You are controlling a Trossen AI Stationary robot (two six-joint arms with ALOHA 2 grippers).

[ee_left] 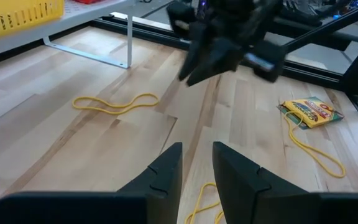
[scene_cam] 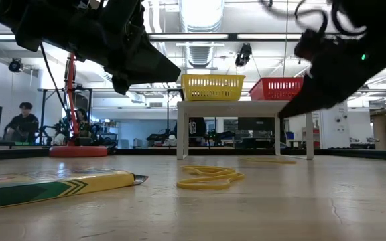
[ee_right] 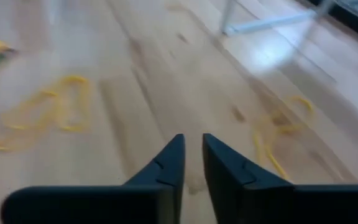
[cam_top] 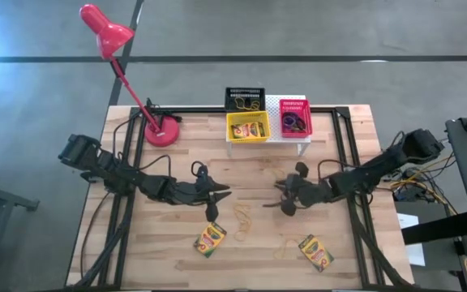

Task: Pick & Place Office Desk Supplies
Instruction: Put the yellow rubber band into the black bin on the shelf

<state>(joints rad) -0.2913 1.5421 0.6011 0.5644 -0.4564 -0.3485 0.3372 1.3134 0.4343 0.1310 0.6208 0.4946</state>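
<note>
Spanning the whole scene, the wooden tabletop (cam_top: 169,243) carries everything, both dark arms reaching in over its middle. Back edge: a white riser (cam_top: 276,104) with the yellow basket (cam_top: 247,127), the black basket (cam_top: 244,99) and the pink-red basket (cam_top: 295,118) on top. The yellow basket already has a crayon box inside, the pink-red one holds dark rings, the black one something thin and tan, likely bands. So part of the sort looks done.

Left to do, judging from the layout: two crayon boxes lie loose near the front, one at front left (cam_top: 210,240), one at front right (cam_top: 316,252). Loose tan rubber bands sit in the centre (cam_top: 242,219), and another sits just beside the right box (cam_top: 284,246).

Left claw (ee_left: 196,168) hangs above bare wood near the centre bands, jaws a narrow gap apart, nothing between them. Right claw (ee_right: 192,160) hangs over the tabletop too, bands to either side of it, jaws parted only a slit, empty as far as the wrist view shows. Neither touches a supply. Roughly a third along, I'd guess.
</note>
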